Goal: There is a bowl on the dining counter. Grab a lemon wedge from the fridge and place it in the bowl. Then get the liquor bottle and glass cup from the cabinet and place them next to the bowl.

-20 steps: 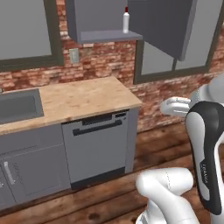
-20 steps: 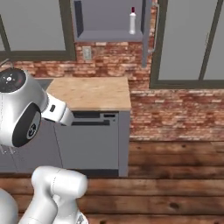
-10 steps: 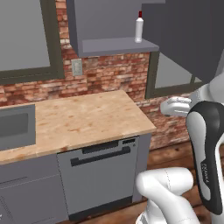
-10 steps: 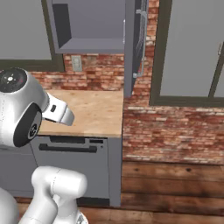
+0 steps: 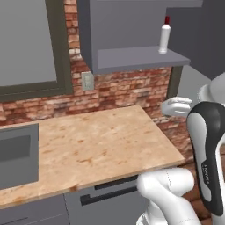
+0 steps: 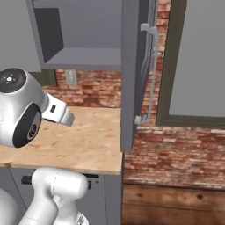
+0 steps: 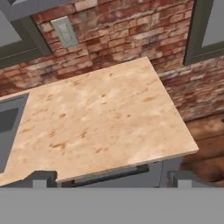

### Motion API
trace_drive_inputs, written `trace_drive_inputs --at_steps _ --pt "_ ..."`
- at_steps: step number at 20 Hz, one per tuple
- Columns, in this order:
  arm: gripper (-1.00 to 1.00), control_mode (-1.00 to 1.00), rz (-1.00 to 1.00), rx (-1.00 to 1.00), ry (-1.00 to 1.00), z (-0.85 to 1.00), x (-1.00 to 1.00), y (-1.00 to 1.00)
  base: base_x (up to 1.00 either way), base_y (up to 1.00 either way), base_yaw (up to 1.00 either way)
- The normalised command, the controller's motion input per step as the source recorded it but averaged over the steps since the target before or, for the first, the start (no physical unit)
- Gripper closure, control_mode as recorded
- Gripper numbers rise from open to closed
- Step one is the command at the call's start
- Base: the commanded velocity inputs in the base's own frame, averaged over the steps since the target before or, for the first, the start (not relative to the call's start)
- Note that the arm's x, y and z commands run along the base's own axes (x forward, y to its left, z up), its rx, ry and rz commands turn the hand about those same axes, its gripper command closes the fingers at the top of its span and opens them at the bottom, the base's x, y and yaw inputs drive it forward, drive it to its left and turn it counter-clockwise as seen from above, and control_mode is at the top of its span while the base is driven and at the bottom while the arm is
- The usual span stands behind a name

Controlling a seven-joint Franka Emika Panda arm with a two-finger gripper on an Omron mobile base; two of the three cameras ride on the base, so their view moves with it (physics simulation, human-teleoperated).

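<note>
Up close, the brick wall (image 5: 118, 90) runs behind everything, red and mottled, with a dark-framed grey window (image 5: 26, 44) at the left of the left base view and another window (image 6: 197, 57) at the right of the right base view. Against the wall stands the wood worktop (image 5: 88, 149), pale and grained, its right end a square corner over a grey dishwasher front (image 7: 113, 175) with a dark handle. A grey sink (image 5: 15, 160) is set into the worktop at the left. Beyond the worktop's right end the brick drops to a dark plank floor (image 6: 171, 204).

Above the worktop hangs the open grey cabinet (image 5: 132, 59), its shelf well clear of the wood below. The cabinet door (image 6: 136, 70) stands swung out — the right base view sees it nearly edge-on, a pale long handle (image 6: 151, 72) on its face. A small switch plate (image 5: 87, 81) sits on the brick just under the cabinet's left corner.

The arm (image 5: 208, 162) rises white and dark at the right of the left base view, its big joint (image 6: 19, 110) at the left of the right base view.

The bottle (image 5: 164, 37) — white, red-capped, upright — stands on the cabinet shelf near its right front edge, apart from the arm.

The gripper (image 7: 111, 178) looks down on the worktop's front edge; its two dark fingertips (image 7: 41, 178) stand wide apart at the bottom of the hand view, with nothing between them.
</note>
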Motion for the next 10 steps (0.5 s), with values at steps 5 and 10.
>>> trace_drive_inputs --at_steps 5,10 --pt "-1.0 1.0 0.0 0.0 0.0 0.0 0.0 0.0 1.0 0.0 0.0" --pt "-1.0 -1.0 -0.04 -0.16 0.03 -0.02 0.33 0.0 0.19 0.0 0.0"
